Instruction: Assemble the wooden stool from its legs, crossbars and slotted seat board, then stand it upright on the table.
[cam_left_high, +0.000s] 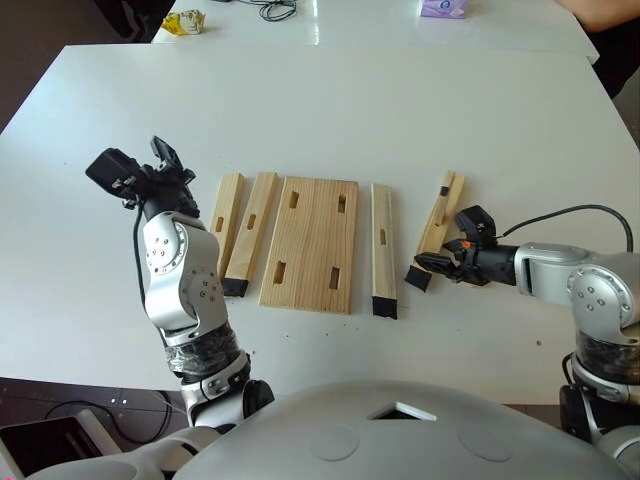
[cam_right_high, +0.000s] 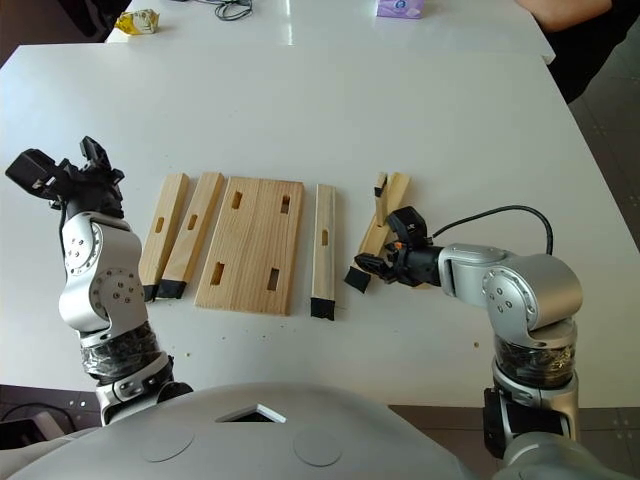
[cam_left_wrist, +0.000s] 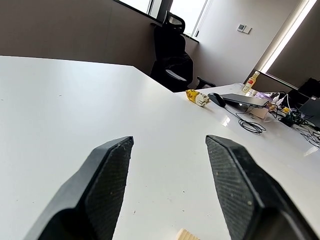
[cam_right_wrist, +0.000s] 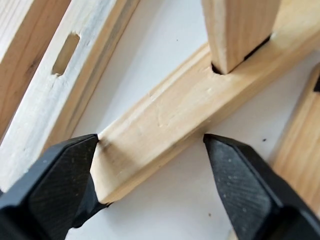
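The slotted seat board (cam_left_high: 310, 243) lies flat in the middle of the white table (cam_left_high: 400, 120). Two legs (cam_left_high: 238, 230) lie side by side just to its left, and a third leg (cam_left_high: 383, 250) lies just to its right. Farther right lies a fourth leg (cam_right_wrist: 170, 110), with a short crossbar (cam_right_wrist: 237, 25) standing in its slot (the bar's upper part is cut off by the edge of the right wrist view).

The right gripper (cam_right_wrist: 151, 141) sits low at the near, black-capped end of this fourth leg. Its fingers are spread to either side; one pad (cam_right_wrist: 70, 170) is at the leg's corner and the other is clear of the wood. A further strip of wood (cam_right_wrist: 297, 145) shows at the edge of that view, too little to say which part it is.

The left gripper (cam_left_wrist: 170, 145) is raised above the table, left of the parts. Its fingers are apart, with nothing between them.
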